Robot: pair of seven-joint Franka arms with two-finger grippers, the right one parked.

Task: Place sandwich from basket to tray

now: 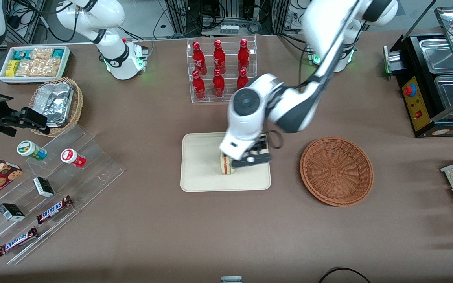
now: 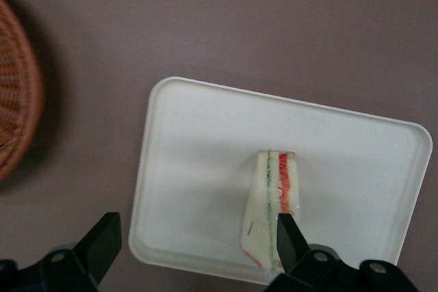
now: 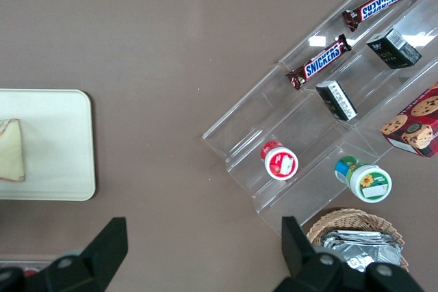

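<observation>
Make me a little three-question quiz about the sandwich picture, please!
1. True or false: the sandwich lies on the tray.
2. What is in the reddish-brown basket? A) a sandwich B) nothing C) bottles
3. Is the pincer above the tray open or shut?

Key: 1 true. 2 B. 3 open: its fingers are spread wide, not squeezing the sandwich.

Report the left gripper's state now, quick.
Gripper: open, holding nothing, above the tray; the sandwich lies on the tray, released.
</observation>
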